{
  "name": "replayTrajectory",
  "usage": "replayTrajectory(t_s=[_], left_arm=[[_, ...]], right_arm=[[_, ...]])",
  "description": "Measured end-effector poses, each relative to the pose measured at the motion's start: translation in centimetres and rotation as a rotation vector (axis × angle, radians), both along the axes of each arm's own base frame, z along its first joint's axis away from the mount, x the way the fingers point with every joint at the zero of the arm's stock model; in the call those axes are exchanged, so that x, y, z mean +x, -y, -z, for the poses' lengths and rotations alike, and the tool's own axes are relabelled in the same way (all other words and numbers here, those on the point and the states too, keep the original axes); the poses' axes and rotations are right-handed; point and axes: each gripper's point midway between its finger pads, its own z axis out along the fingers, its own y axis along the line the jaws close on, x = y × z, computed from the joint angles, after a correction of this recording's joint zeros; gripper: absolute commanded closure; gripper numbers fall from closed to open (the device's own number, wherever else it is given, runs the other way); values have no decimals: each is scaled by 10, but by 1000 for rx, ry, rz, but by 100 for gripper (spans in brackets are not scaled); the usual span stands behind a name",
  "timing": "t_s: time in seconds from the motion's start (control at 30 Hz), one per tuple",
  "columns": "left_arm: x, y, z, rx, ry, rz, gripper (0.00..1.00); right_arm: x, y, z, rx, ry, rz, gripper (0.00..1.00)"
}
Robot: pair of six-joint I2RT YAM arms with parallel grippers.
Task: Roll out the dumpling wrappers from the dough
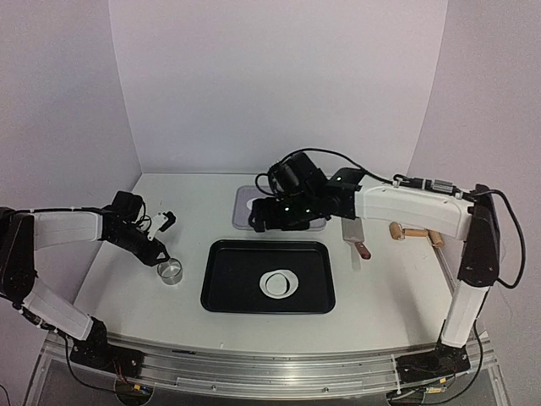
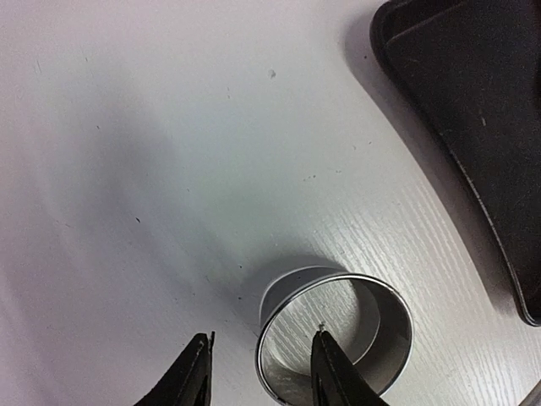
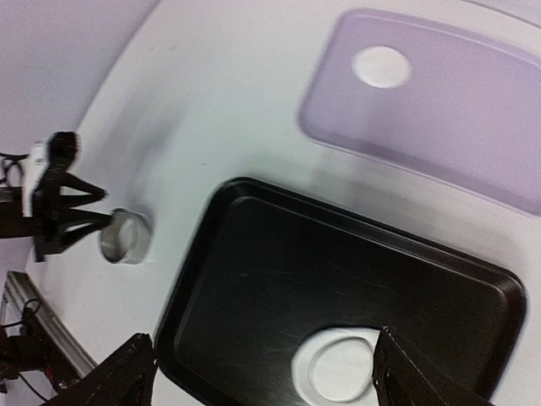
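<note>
White dough lies flattened near the front edge of the black tray. A round outline is pressed into it. Whether the centre has been lifted out cannot be told.

One dumpling wrapper, a neat round disc, is seen on the lavender tray behind the black one. No other disc is visible, though part of that tray is hidden by the right arm in the top view.

The metal ring cutter stands on the desk, left of the black tray. The left gripper is set over it with its jaws parted, one finger inside the ring and one outside, and no clamp on the wall is seen.

The right gripper hangs above the black tray, jaws spread wide and empty.

A rolling pin and a scraper lie at the right, unheld.

Progress is judged early to middle: rolling and at least one cut are done. Further cutting, moving discs to the lavender tray, and re-rolling the scrap are judged left.
</note>
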Motion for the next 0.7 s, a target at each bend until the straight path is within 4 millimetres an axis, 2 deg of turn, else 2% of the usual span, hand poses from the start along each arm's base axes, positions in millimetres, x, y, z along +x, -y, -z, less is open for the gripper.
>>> replayTrajectory(t_s=[0.13,0.23,0.33,0.4,0.47,0.57,0.63,0.7], left_arm=[[16,7,-32,-26,39,7,44],[37,20,-72,-76,93,33,34],[56,42,-106,-118,151,83,26],[62,67,-117,-131,171,147,22],[61,99,-117,-135,165,236,22],[54,141,-97,-133,110,349,22],[53,159,-79,-121,61,392,22],[60,173,-59,-102,18,411,23]], right_arm=[[16,83,-2,-148,-53,169,9],[27,160,-2,-216,-133,305,8],[36,234,13,-270,-250,437,7],[38,268,30,-316,-330,490,8],[37,287,48,-366,-410,497,11],[37,291,79,-416,-522,447,21],[38,290,98,-443,-587,410,26],[39,291,114,-466,-642,377,28]])
